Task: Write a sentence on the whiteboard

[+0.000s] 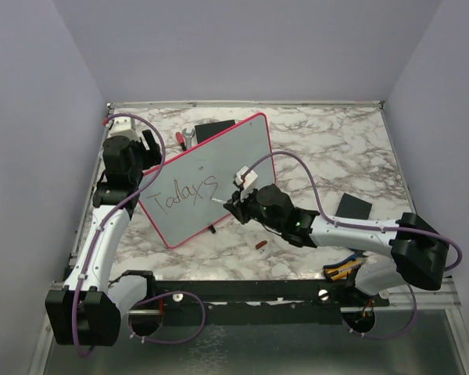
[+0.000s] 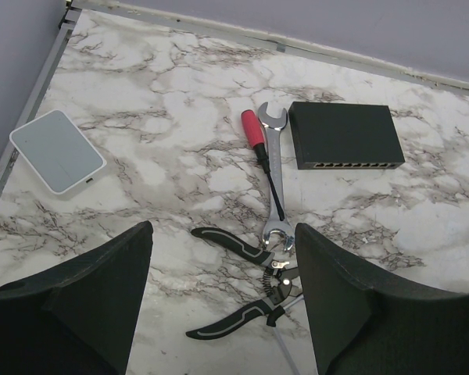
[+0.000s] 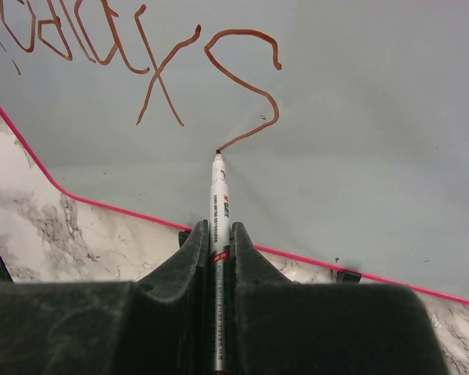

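Propped up at a slant on the marble-patterned table [image 1: 336, 141], the whiteboard [image 1: 238, 148] sits left of the middle. One corner of it points toward the far edge and its pink-red frame runs all the way round. Along its length runs the lettering [image 1: 184, 190]. From the right wrist it shows as reddish-brown strokes [image 3: 152, 70] that end in "dax", followed by an s-shaped curl.

The marker [image 3: 218, 207] has its tip set at the lower end of that curl, on the pale surface of the whiteboard [image 3: 359, 94]. The right claw [image 3: 219, 238] is clenched on the marker's barrel, one finger on each side and no gap showing. From above, this claw [image 1: 231, 205] reaches in from the right, over the board's near long edge.

The left claw [image 2: 223, 234] stands released, its two dark fingers [image 2: 102, 289] well apart with nothing between them. From above, it [image 1: 144, 144] hovers by the board's far left end.

Below it on the table lie a wrench [image 2: 275, 176] and a red-handled screwdriver [image 2: 254, 129] side by side. A black box [image 2: 344, 137] with a row of ports is just to their right, and black-handled pliers [image 2: 246, 285] lie nearer, touching the wrench's lower end. A small white box [image 2: 59, 152] lies well apart, by the table's left rim. Off to the right of the board is a flat dark pad [image 1: 352, 207], and a small red piece [image 1: 259, 244] lies near the front.
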